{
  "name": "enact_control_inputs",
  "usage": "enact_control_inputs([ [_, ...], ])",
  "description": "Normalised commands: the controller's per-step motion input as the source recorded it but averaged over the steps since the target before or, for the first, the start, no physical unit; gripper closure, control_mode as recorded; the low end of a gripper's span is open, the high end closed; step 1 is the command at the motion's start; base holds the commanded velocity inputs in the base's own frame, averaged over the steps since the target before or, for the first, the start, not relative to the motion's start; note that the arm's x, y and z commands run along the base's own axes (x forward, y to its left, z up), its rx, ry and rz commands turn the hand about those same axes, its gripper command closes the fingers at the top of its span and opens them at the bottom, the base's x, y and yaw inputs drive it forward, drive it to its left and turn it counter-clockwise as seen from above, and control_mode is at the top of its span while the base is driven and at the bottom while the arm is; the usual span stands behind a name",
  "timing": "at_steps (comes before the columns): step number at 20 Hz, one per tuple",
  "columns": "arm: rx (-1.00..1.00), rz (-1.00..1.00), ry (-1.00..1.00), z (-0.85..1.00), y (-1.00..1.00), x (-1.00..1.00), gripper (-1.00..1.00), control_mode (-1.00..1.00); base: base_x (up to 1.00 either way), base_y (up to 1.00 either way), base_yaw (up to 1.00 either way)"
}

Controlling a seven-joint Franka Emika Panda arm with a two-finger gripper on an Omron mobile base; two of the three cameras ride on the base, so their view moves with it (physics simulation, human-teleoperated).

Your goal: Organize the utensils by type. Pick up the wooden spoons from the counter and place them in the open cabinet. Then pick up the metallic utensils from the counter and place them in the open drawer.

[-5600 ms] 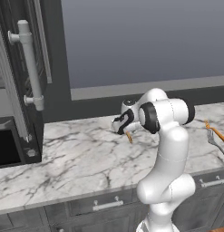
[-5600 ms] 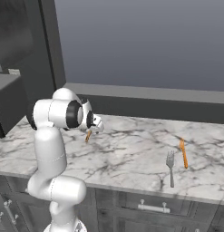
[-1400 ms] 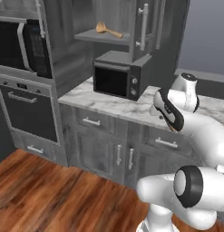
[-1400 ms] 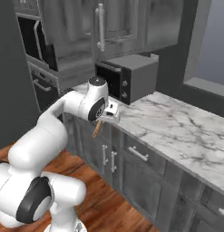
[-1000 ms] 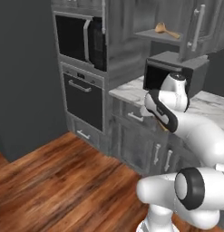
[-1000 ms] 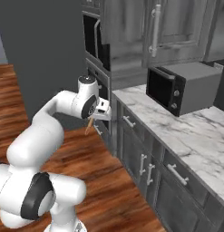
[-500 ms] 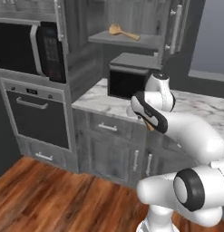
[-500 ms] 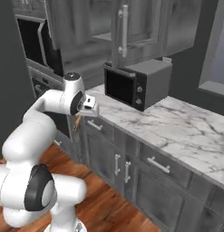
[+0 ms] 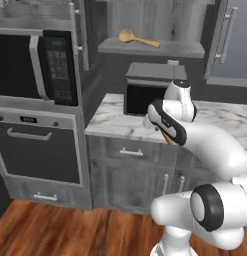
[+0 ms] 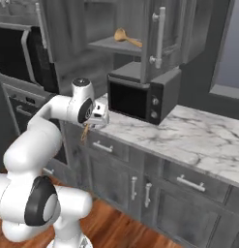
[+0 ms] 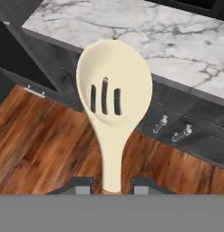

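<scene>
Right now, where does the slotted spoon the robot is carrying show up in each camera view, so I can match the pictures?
Left base view: an orange-brown sliver of the slotted spoon under the forearm, centre right, before the microwave.
Right base view: hangs below the pincer, left of centre, at the counter edge.
Hand view: pale bowl fills the centre, handle between the fingertips.
Shared landmark: the marble counter.

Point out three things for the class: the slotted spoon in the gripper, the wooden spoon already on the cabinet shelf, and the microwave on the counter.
slotted spoon (image 11: 114,95), hand view, on its pale bowl.
wooden spoon (image 9: 127,35), left base view, on its round bowl.
microwave (image 10: 132,101), right base view, on its dark door.
</scene>
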Motion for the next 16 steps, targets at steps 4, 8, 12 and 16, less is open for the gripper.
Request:
enact_control_inputs([
  [4, 0.00, 0.00, 0.00, 0.00, 0.00, 0.00, 1.00, 1.00, 0.60, 0.52, -0.73],
  [8, 0.00, 0.00, 0.00, 0.00, 0.00, 0.00, 1.00, 1.00, 0.62, 0.60, -0.59],
  [12, 0.00, 0.00, 0.00, 0.00, 0.00, 0.00, 1.00, 1.00, 0.56, 0.57, -0.27],
  [16, 0.00, 0.00, 0.00, 0.00, 0.00, 0.00, 1.00, 1.00, 0.52, 0.38, -0.22],
])
